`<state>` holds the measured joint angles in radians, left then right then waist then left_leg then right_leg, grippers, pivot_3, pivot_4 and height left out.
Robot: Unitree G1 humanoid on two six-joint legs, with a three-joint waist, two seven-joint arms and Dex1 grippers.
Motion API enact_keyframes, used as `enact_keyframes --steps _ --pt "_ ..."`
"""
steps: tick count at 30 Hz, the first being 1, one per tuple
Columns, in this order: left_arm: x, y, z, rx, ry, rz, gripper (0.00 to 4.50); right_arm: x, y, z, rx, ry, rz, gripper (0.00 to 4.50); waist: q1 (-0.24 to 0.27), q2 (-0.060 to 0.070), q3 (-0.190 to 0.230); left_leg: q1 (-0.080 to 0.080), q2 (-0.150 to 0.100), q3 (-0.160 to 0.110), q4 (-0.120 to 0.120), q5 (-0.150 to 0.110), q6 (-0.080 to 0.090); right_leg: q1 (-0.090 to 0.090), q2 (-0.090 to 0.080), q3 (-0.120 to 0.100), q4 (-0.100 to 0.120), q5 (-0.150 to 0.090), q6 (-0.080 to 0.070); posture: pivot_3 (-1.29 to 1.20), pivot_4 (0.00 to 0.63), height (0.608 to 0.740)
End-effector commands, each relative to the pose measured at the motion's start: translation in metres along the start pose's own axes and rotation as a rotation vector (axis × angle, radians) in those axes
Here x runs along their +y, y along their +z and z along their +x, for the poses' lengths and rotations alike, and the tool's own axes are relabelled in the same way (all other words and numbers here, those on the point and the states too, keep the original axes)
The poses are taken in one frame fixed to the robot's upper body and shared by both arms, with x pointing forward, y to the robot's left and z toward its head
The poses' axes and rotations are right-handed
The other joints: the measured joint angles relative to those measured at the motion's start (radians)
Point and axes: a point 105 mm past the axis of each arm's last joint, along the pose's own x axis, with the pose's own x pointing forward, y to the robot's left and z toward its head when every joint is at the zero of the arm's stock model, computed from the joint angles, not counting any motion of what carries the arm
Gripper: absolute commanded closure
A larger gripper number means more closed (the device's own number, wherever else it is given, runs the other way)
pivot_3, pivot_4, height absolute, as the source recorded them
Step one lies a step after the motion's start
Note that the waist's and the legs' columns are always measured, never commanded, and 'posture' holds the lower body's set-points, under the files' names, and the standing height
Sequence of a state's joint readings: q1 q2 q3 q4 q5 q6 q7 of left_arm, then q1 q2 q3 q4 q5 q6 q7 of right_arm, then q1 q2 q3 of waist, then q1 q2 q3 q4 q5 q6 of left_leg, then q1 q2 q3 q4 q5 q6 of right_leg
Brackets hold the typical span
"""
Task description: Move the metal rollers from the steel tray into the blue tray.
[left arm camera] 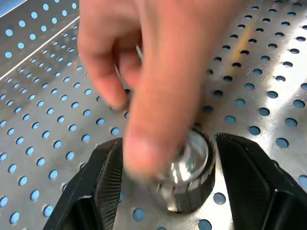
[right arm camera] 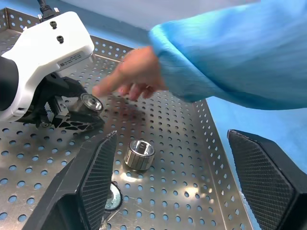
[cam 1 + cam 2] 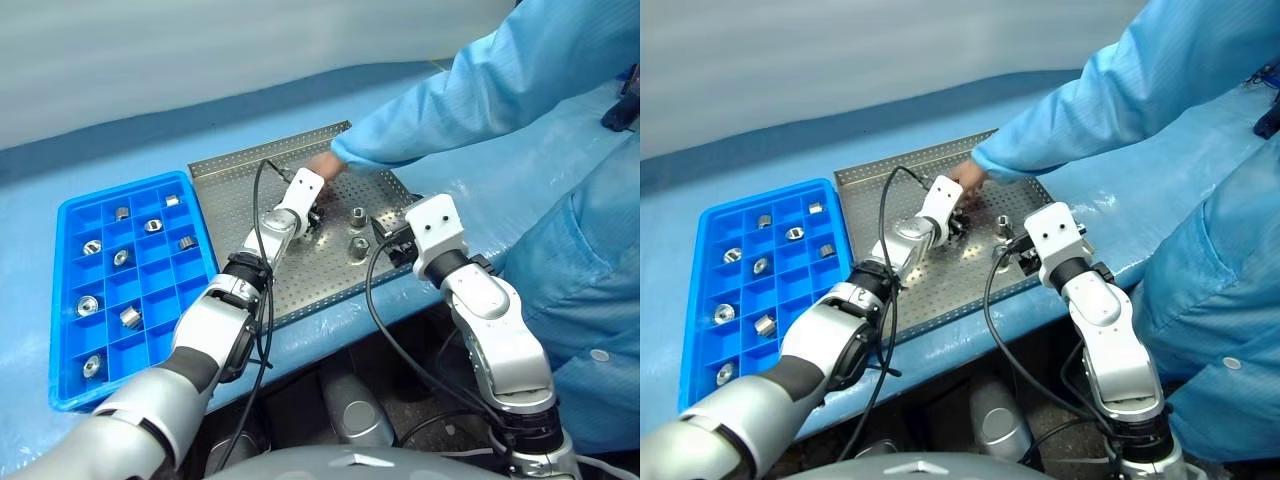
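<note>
The steel tray (image 3: 300, 290) lies in the middle of the blue-covered table. My left gripper (image 3: 316, 215) reaches low over it, open, with one metal roller (image 1: 192, 163) standing between its fingers. The pad (image 1: 240, 177) on one side is close to the roller. A person's hand (image 1: 158, 81) comes down on that roller, and a fingertip sits between it and my other pad (image 1: 110, 182). My right gripper (image 2: 172, 134) hovers open over the tray's front right with nothing in it. Two more rollers (image 3: 358, 214) (image 3: 357, 244) stand just ahead of it. The blue tray (image 3: 68, 300) on the left holds several rollers.
The person stands at the right in a light blue coat, and their sleeve (image 3: 450, 100) stretches across the far right of the steel tray. Black cables (image 3: 262, 200) loop off both wrists. The table's front edge runs just below both trays.
</note>
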<state>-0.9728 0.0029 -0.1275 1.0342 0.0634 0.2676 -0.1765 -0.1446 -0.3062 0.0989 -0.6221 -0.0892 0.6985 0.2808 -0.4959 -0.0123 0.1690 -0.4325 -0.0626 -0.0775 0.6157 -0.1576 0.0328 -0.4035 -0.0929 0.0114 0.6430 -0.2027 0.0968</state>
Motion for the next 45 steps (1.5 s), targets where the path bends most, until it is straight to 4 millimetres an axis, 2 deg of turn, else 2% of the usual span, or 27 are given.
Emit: enact_keyframes --steps 1,21,30,36,40,43,45 --pt "-0.003 -0.001 0.000 0.011 -0.011 0.015 1.21 -0.004 0.012 0.000 -0.056 -0.019 -0.008 0.60 0.000 0.000 0.000 0.001 0.000 0.000 0.000 -0.001 -0.001 0.001 0.000 0.000 0.000 0.000 0.000 -0.47 0.150 0.740" --pt "0.002 -0.002 -0.001 0.001 -0.003 0.005 1.21 -0.001 0.015 0.002 -0.069 -0.001 -0.011 0.60 -0.001 0.000 0.000 0.003 0.000 0.000 0.001 -0.002 -0.004 0.004 -0.001 0.000 0.000 0.001 0.001 -0.47 0.150 0.740" --pt "0.009 -0.001 -0.003 -0.008 0.005 -0.001 1.21 0.011 0.015 0.001 -0.072 0.076 -0.004 0.60 0.001 0.000 0.000 0.003 0.000 0.000 0.002 -0.002 -0.004 0.004 -0.001 0.000 0.000 0.001 0.002 -0.46 0.150 0.740" --pt "0.027 0.010 -0.008 -0.062 0.045 -0.020 1.21 0.012 0.015 0.000 -0.073 0.081 -0.005 0.60 -0.002 0.000 0.000 0.003 0.000 0.000 0.002 -0.003 -0.004 0.004 -0.001 0.000 0.000 0.001 0.002 -0.46 0.150 0.740" --pt "0.038 0.032 -0.017 -0.181 0.011 -0.116 1.21 0.012 0.012 -0.001 -0.064 0.077 -0.001 0.60 -0.001 0.000 0.000 0.003 0.000 0.000 0.002 -0.002 -0.004 0.004 -0.001 0.000 0.000 0.001 0.002 -0.47 0.150 0.740" --pt "0.032 0.049 -0.030 -0.283 -0.128 -0.246 1.21 0.013 0.008 -0.001 -0.053 0.078 0.006 0.60 0.007 0.000 0.000 0.002 0.000 0.000 0.002 -0.003 -0.004 0.003 -0.001 0.000 -0.001 0.001 0.002 -0.46 0.150 0.740" --pt "0.017 0.057 -0.047 -0.326 -0.336 -0.353 1.21 0.017 0.007 -0.001 -0.050 0.089 0.012 0.60 0.011 0.000 0.000 0.002 0.000 0.000 0.002 -0.003 -0.003 0.003 -0.001 0.000 -0.001 0.001 0.002 -0.46 0.150 0.740"
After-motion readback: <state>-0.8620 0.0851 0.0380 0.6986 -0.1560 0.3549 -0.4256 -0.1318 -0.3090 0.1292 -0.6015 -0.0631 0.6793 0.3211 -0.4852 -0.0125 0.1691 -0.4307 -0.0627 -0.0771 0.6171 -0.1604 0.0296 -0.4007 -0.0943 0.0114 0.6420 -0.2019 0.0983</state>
